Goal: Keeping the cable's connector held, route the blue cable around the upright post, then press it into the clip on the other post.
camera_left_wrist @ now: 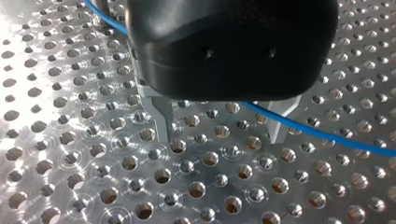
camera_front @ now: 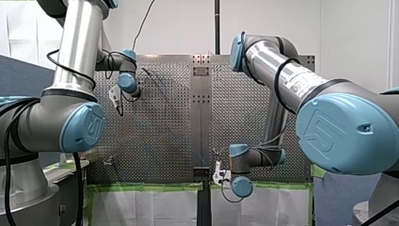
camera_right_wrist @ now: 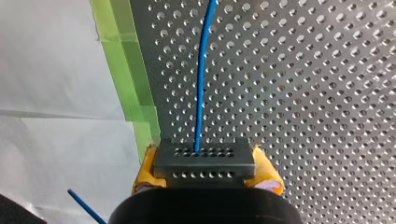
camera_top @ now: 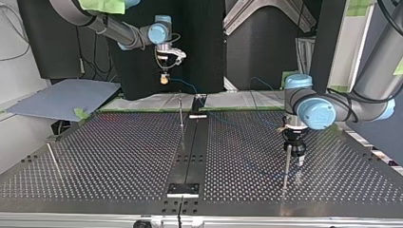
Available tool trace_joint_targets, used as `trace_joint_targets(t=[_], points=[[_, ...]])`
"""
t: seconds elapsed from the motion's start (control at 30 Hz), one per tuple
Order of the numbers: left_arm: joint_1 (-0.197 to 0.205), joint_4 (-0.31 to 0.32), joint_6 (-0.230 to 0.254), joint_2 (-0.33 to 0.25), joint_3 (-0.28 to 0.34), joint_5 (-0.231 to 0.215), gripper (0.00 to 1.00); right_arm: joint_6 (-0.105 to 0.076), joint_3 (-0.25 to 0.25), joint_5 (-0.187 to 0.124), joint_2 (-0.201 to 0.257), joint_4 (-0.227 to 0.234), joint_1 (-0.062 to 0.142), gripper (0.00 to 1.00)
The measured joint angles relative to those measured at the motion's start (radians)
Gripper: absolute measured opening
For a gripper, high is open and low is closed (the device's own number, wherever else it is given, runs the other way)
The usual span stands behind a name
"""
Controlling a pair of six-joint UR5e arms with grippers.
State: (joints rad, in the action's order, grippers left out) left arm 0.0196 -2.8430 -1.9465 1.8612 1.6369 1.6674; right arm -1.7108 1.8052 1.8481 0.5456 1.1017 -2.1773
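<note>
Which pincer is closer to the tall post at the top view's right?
Left. My left pincer hangs right beside the post; my right pincer is far off, raised above the table's far edge, holding the connector.

A pale wall [camera_front: 357,37] rises behind the perforated worktop [camera_front: 160,117], its edge lined with green tape [camera_front: 141,187]. Opposite, a black backdrop [camera_top: 204,47] stands beside a grey-blue board [camera_top: 62,97].

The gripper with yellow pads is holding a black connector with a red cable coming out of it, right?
No, the cable is blue, not red, as the right wrist view shows. The right gripper, with its yellow pads, does hold the black connector that the cable comes out of.
</note>
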Motion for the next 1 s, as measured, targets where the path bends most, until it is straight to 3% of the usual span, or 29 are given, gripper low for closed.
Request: trace_joint_targets(t=[0.2,0.4,0.6,0.77,1.0], points=[[-0.005,-0.002,0.000,0.000,0.000,0.006,0.99,0.010,0.053,-0.003,0.017,0.053,0.015,0.00],[-0.012,-0.005,-0.002,0.000,0.000,0.007,0.99,0.011,0.113,-0.026,0.069,0.113,0.036,0.00],[-0.015,-0.006,-0.004,0.000,0.000,0.011,0.99,0.017,0.173,-0.081,0.101,0.173,0.063,0.00],[-0.018,-0.012,-0.006,0.000,0.000,0.020,0.99,0.049,0.225,-0.133,0.104,0.217,0.088,0.00],[-0.024,-0.021,-0.013,0.000,0.000,0.028,0.99,0.058,0.239,-0.209,0.102,0.253,0.121,0.00]])
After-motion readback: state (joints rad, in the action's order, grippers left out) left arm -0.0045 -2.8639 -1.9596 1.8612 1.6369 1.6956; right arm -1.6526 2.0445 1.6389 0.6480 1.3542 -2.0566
